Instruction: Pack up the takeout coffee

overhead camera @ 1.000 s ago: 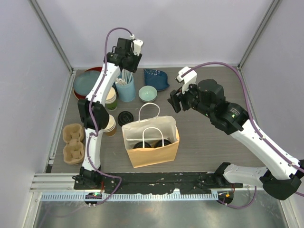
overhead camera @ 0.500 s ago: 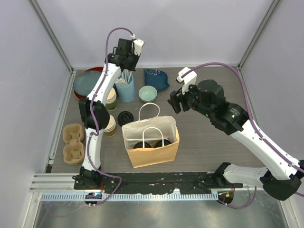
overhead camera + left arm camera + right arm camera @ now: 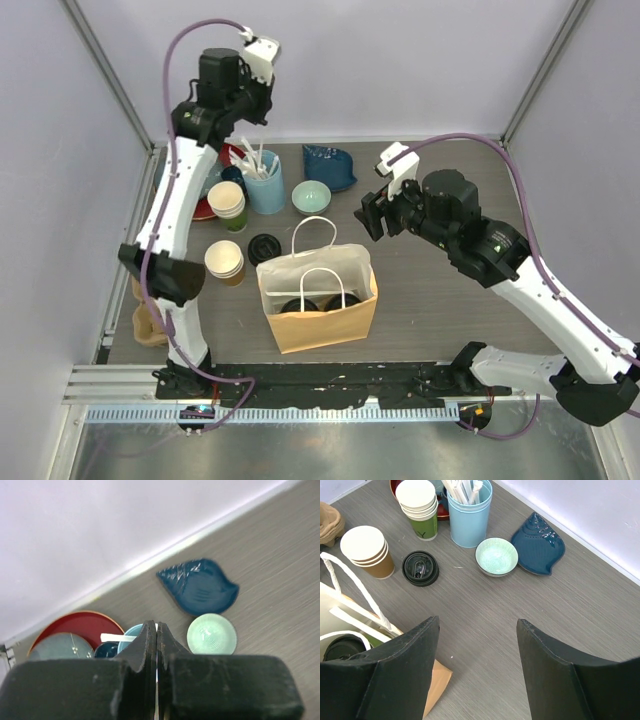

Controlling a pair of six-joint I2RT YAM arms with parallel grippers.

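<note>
Rising behind the bag [image 3: 320,322], the left gripper [image 3: 156,626] is seen newly clenched, the right gripper [image 3: 476,623] splayed; cups [image 3: 300,304] are bagged.

A mint bowl [image 3: 496,556] sits just beside a blue shell-shaped dish [image 3: 538,545].

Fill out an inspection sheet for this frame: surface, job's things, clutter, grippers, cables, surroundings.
Surface: grey wood-grain table, no spills seen.
Job's things: two black-lidded cups sit inside the open paper bag; cup walls hidden.
Clutter: green cup stack, brown cup stack, loose black lid, blue tumbler of straws, mint bowl, blue shell dish, red plate, pulp cup carrier.
Grippers: left gripper high, fingers shut, a white straw between them; right gripper fingers open, empty.
Cables: purple cables loop along both arms, clear of the table's things.
Surroundings: pale enclosure walls; nothing else seen.
</note>
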